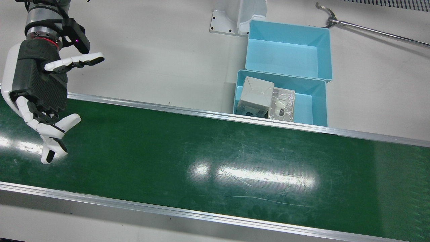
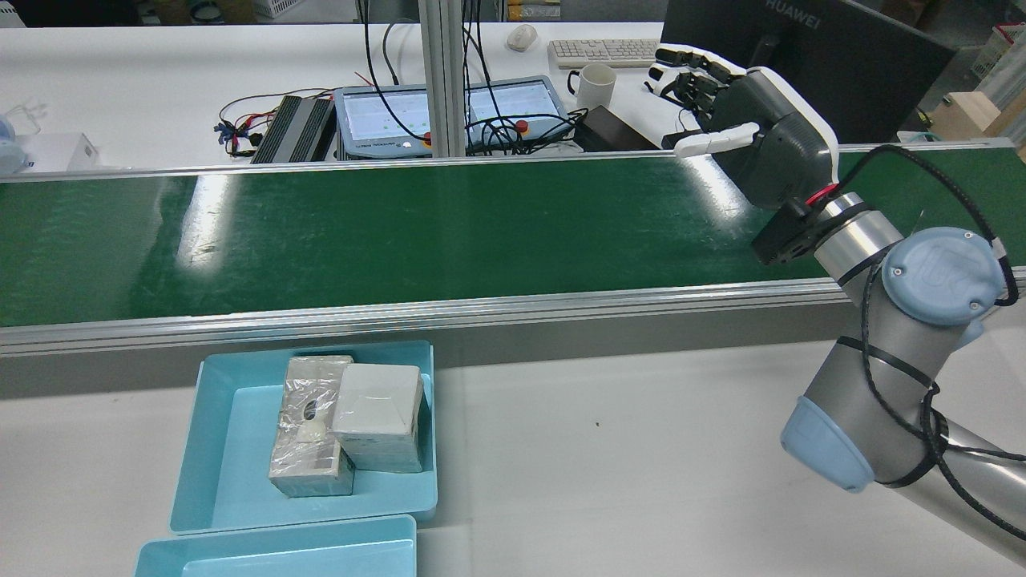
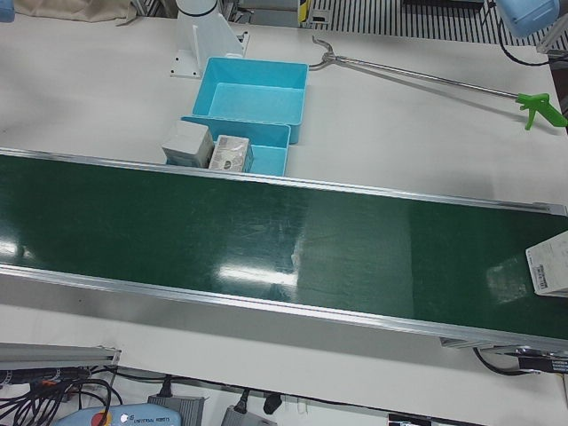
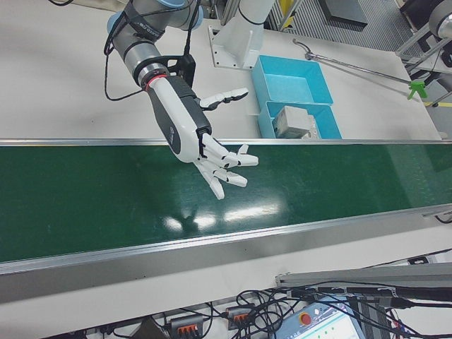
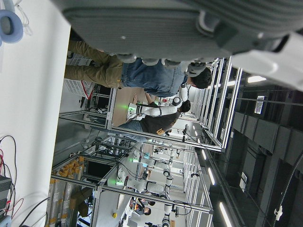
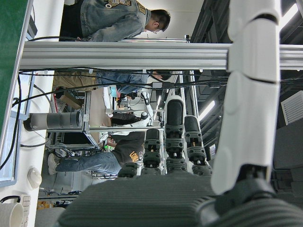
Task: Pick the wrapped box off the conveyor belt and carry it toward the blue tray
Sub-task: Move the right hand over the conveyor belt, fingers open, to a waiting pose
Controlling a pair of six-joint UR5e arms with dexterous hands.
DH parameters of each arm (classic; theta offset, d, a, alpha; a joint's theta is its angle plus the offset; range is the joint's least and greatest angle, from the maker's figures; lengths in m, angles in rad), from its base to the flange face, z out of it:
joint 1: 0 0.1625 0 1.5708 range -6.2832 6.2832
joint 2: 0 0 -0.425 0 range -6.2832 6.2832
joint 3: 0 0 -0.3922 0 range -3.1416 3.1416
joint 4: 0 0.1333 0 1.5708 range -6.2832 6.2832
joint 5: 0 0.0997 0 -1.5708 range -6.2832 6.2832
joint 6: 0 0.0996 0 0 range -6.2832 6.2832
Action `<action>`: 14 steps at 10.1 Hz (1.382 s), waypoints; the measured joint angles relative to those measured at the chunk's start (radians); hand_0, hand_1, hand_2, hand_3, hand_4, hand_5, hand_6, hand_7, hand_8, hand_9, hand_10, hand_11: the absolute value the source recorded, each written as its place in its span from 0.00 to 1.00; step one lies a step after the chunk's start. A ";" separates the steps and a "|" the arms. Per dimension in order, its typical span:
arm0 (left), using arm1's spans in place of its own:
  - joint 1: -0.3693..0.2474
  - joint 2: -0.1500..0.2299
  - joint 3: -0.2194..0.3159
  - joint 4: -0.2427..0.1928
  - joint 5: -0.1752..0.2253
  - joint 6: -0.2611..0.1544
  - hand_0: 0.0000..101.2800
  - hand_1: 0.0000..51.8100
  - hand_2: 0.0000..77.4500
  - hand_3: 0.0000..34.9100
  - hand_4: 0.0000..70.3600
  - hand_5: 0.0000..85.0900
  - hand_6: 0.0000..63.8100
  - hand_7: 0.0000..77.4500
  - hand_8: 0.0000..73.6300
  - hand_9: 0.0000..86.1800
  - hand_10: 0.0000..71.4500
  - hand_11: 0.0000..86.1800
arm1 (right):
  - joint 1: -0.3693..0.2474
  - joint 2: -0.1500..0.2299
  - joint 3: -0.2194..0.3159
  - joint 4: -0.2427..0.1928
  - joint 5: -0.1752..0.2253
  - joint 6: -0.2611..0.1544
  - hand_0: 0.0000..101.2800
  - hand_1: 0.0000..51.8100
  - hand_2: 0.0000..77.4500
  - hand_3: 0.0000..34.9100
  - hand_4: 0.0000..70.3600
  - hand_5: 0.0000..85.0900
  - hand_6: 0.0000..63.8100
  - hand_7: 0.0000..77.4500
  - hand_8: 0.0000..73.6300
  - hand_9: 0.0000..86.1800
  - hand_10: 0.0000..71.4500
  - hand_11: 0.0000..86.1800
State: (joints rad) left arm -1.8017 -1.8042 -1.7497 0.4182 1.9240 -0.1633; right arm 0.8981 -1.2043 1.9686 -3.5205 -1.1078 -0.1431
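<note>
A: Start at the left of the front view. What's there?

B: The right hand [image 1: 40,87], palm over the back rail of the conveyor belt [image 1: 215,161]. Its fingers [image 1: 74,60] are spread apart and there's nothing in it.

A: And the belt beside it?

B: Bare green in that view, scuffed, with lamp glare. Behind the far rail, about mid-picture, is the arm pedestal [image 1: 238,16].

A: Further right?

B: Two blue trays touching each other. The near tray [image 1: 282,78] sits just beside the belt rail and holds a pale box [image 1: 257,95] next to a film-wrapped box [image 1: 283,104]. The far tray [image 1: 289,53] has nothing in it. Right of that, a metal grabber tool [image 1: 369,31] lies on the table.

A: So where's the box to pick?

B: In the left-front view, a white box [image 3: 550,269] with a printed label sits on the belt at the picture's right edge, half cut off and well apart from both the trays and the right hand.

A: The left hand?

B: Only its own camera shows the left hand [image 5: 189,23], as a dark palm edge. I can't tell how its fingers stand.
</note>
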 joint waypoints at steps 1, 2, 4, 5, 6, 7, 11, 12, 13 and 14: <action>0.000 0.000 0.000 0.000 0.000 0.000 0.00 0.00 0.01 0.00 0.01 0.01 0.01 0.01 0.01 0.00 0.01 0.00 | -0.003 0.000 0.000 0.000 0.000 0.000 0.47 0.21 0.10 0.00 0.26 0.25 0.32 0.60 0.18 0.22 0.04 0.04; 0.000 0.000 0.000 0.000 0.000 0.000 0.00 0.00 0.01 0.00 0.01 0.01 0.01 0.01 0.01 0.00 0.01 0.01 | -0.007 0.001 -0.004 0.002 0.000 0.000 0.47 0.21 0.10 0.00 0.26 0.25 0.32 0.60 0.18 0.22 0.04 0.04; 0.000 0.000 0.000 0.000 0.000 0.000 0.00 0.00 0.01 0.00 0.00 0.01 0.01 0.01 0.01 0.01 0.01 0.01 | -0.025 0.004 -0.026 0.008 0.001 -0.001 0.50 0.44 0.20 0.00 0.16 0.13 0.14 0.24 0.03 0.05 0.00 0.01; 0.000 0.000 0.000 0.000 0.000 0.000 0.00 0.00 0.01 0.00 0.01 0.01 0.01 0.01 0.01 0.01 0.01 0.01 | -0.040 0.007 -0.040 0.009 0.001 -0.001 0.50 0.44 0.20 0.00 0.16 0.13 0.14 0.24 0.03 0.05 0.00 0.01; 0.000 0.000 0.000 0.000 0.000 0.000 0.00 0.00 0.01 0.00 0.01 0.01 0.01 0.01 0.01 0.01 0.01 0.01 | -0.053 0.008 -0.051 0.010 0.000 -0.001 0.53 0.43 0.25 0.00 0.15 0.15 0.14 0.24 0.03 0.05 0.00 0.01; 0.000 0.000 0.000 0.000 0.000 0.000 0.00 0.00 0.01 0.00 0.00 0.01 0.01 0.01 0.01 0.00 0.01 0.01 | -0.063 0.015 -0.058 0.010 -0.002 -0.001 0.53 0.43 0.25 0.00 0.15 0.15 0.14 0.24 0.03 0.05 0.00 0.01; 0.000 0.000 0.000 0.000 0.000 0.000 0.00 0.00 0.01 0.00 0.01 0.01 0.01 0.01 0.01 0.00 0.00 0.00 | -0.073 0.073 -0.108 0.010 -0.009 0.010 0.46 0.23 0.08 0.00 0.16 0.13 0.13 0.27 0.03 0.05 0.00 0.01; 0.000 0.000 0.000 0.000 0.000 0.000 0.00 0.00 0.01 0.00 0.01 0.01 0.01 0.01 0.01 0.00 0.00 0.00 | -0.073 0.091 -0.128 0.009 -0.011 0.015 0.46 0.23 0.08 0.00 0.16 0.13 0.13 0.27 0.03 0.05 0.00 0.01; 0.000 0.000 0.000 0.000 0.000 0.000 0.00 0.00 0.01 0.00 0.01 0.01 0.01 0.01 0.01 0.01 0.01 0.01 | -0.073 0.109 -0.149 0.009 -0.012 0.018 0.49 0.31 0.11 0.00 0.20 0.14 0.15 0.30 0.04 0.09 0.00 0.01; 0.000 0.000 0.000 0.000 0.000 0.000 0.00 0.00 0.01 0.00 0.01 0.01 0.01 0.01 0.01 0.01 0.01 0.01 | -0.072 0.123 -0.168 0.008 -0.013 0.019 0.49 0.31 0.11 0.00 0.20 0.14 0.15 0.30 0.04 0.09 0.00 0.01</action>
State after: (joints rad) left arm -1.8017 -1.8042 -1.7497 0.4182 1.9240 -0.1632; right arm 0.8262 -1.0809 1.8006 -3.5124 -1.1205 -0.1240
